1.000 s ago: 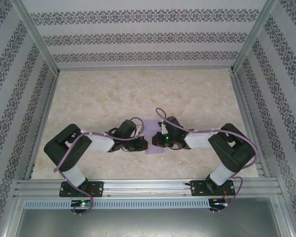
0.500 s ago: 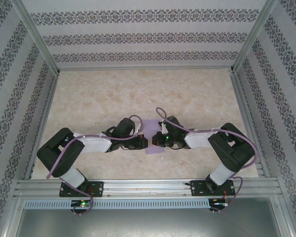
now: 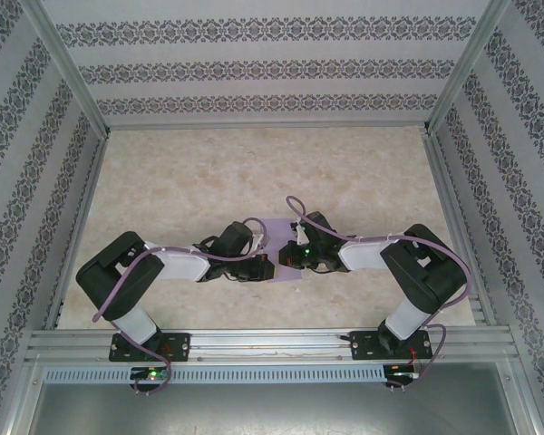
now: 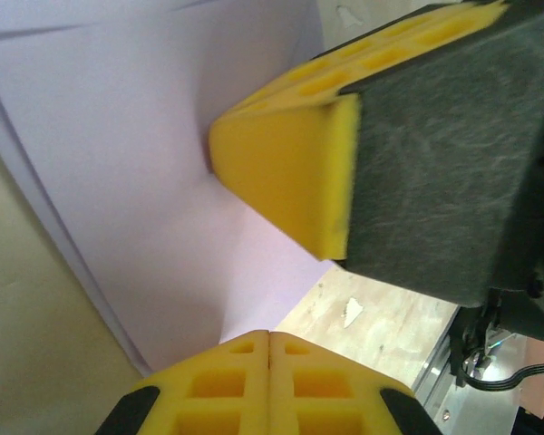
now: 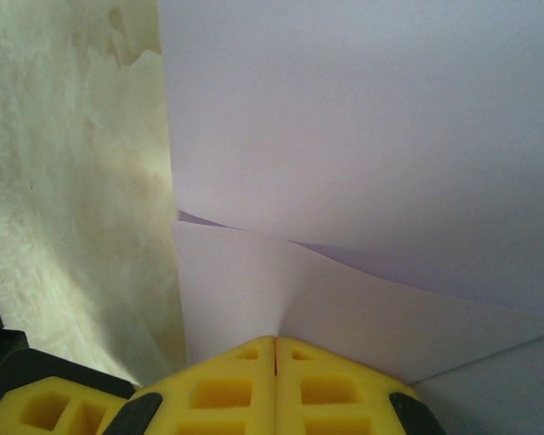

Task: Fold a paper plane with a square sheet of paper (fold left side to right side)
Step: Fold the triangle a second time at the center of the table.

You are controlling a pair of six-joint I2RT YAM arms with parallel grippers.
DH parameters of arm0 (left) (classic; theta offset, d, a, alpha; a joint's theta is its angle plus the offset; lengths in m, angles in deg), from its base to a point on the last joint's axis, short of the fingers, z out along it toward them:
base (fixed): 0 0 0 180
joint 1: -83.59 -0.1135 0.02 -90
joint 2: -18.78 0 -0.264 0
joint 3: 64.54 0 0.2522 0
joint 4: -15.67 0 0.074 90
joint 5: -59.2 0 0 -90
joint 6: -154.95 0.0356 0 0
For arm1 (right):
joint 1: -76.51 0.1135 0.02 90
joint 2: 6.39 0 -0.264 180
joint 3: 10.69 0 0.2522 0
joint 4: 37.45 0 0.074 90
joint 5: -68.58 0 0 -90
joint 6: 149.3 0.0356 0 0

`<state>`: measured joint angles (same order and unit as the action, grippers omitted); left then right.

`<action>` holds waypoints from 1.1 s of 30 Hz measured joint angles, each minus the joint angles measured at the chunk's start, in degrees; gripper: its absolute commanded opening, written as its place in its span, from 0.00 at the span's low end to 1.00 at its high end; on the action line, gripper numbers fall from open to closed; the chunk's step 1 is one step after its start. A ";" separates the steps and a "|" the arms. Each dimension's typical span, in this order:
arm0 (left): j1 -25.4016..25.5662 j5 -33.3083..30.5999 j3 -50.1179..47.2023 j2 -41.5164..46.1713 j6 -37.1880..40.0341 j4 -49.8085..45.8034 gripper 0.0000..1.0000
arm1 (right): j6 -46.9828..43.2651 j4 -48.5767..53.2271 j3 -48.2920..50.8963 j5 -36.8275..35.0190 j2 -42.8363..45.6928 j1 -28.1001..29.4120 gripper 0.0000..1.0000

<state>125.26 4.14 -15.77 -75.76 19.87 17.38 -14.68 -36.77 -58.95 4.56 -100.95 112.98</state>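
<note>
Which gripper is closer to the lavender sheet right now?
Neither: both touch the lavender sheet. The left gripper, shut, rests its tips on the sheet's left side. The right gripper, shut, presses on its right side, close beside the left one.

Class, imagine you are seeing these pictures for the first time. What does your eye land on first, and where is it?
The lavender sheet of paper stands out, centred left to right in the near half of the pale table. It is partly covered where the left gripper and right gripper meet over it. In the wrist views the bright yellow fingers dominate, each pair closed with its tips at the sheet.
</note>
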 measured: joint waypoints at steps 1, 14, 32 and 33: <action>0.00 0.02 -0.09 -0.26 0.00 0.00 0.04 | 0.00 -0.02 0.00 0.00 0.00 0.00 0.00; 0.00 0.00 -0.90 -1.55 -0.59 1.36 0.01 | -0.09 1.20 -0.57 0.00 0.20 0.00 0.00; 0.31 -2.01 -5.05 2.58 -1.09 2.16 0.02 | -3.08 6.25 -2.14 0.09 0.66 -3.37 0.00; 0.28 -2.05 -5.22 3.26 -1.09 1.49 0.04 | -3.08 6.23 -2.14 0.22 0.66 -3.37 0.00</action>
<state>125.54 2.08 -21.00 -72.50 18.78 18.86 -17.76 -30.54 -61.10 4.78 -100.29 109.61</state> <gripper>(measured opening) 0.051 0.046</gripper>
